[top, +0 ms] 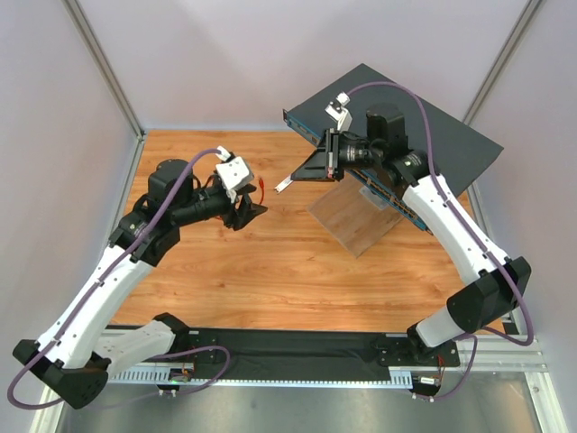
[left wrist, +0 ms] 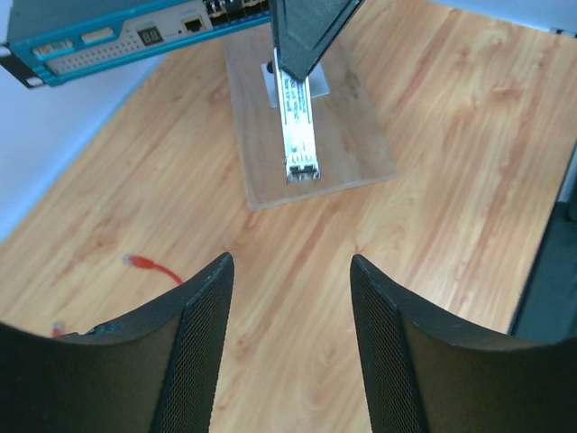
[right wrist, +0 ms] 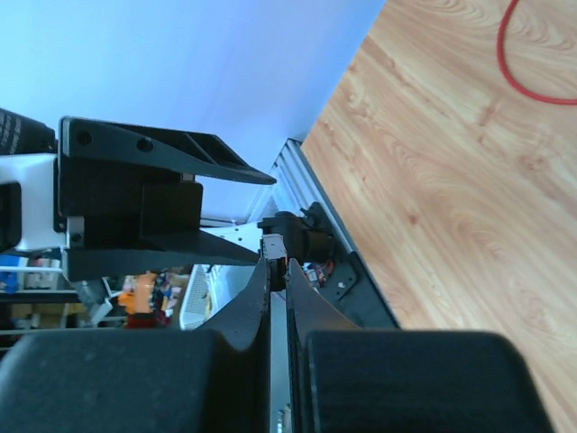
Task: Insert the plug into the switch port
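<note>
The plug [left wrist: 134, 262] is a small red connector on a thin red cable [left wrist: 164, 271], lying on the wooden table beyond my left gripper [left wrist: 290, 262]. The left gripper is open and empty, and apart from the plug. In the top view the cable [top: 260, 188] lies just beyond the left gripper [top: 252, 213]. The switch [top: 406, 117] is a flat dark box at the back right. Its blue front face holds a switch port [left wrist: 192, 24]. My right gripper [top: 297, 174] is shut on a silver module [left wrist: 296, 135], held in the air in front of the switch.
A light wooden board [left wrist: 315, 171] lies on the table to the right of the held module and in front of the switch. White walls enclose the table. A loop of the red cable [right wrist: 527, 72] shows in the right wrist view.
</note>
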Action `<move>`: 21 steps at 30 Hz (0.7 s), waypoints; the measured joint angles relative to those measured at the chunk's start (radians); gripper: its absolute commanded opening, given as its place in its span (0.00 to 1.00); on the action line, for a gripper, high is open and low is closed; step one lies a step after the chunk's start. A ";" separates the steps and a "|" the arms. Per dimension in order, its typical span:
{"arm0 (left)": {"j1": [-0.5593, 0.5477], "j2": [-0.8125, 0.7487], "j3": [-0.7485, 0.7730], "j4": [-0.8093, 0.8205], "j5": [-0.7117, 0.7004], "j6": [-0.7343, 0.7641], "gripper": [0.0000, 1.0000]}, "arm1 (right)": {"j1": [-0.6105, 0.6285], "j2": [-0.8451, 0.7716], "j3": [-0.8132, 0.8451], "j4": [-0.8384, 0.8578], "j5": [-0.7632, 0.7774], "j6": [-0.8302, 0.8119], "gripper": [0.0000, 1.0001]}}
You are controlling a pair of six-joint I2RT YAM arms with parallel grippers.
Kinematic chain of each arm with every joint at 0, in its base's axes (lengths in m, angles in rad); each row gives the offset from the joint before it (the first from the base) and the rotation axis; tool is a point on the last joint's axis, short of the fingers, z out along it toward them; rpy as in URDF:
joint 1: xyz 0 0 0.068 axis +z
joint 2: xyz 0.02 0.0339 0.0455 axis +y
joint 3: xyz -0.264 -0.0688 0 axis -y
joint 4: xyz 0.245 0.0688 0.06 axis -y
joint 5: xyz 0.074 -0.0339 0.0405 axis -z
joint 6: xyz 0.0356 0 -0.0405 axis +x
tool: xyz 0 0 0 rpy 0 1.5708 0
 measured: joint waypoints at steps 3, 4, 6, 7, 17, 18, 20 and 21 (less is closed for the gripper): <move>-0.046 0.006 -0.002 0.024 -0.063 0.053 0.59 | 0.005 0.003 -0.006 0.024 -0.009 0.062 0.00; -0.059 0.010 -0.002 0.036 -0.079 0.065 0.59 | 0.007 0.005 -0.006 0.037 -0.011 0.080 0.00; -0.078 0.018 -0.002 0.054 -0.110 0.087 0.58 | 0.011 0.011 -0.007 0.058 -0.014 0.106 0.00; -0.085 0.023 -0.002 0.061 -0.121 0.094 0.58 | 0.012 0.013 -0.008 0.063 -0.014 0.116 0.00; -0.124 0.071 -0.002 0.106 -0.188 0.118 0.52 | 0.032 0.029 -0.023 0.100 -0.022 0.166 0.00; -0.126 0.075 -0.002 0.111 -0.196 0.120 0.49 | 0.033 0.030 -0.023 0.100 -0.022 0.168 0.00; -0.130 0.083 -0.002 0.120 -0.208 0.128 0.45 | 0.035 0.030 -0.023 0.101 -0.022 0.169 0.00; -0.132 0.085 -0.002 0.122 -0.212 0.132 0.42 | 0.036 0.030 -0.023 0.101 -0.023 0.169 0.00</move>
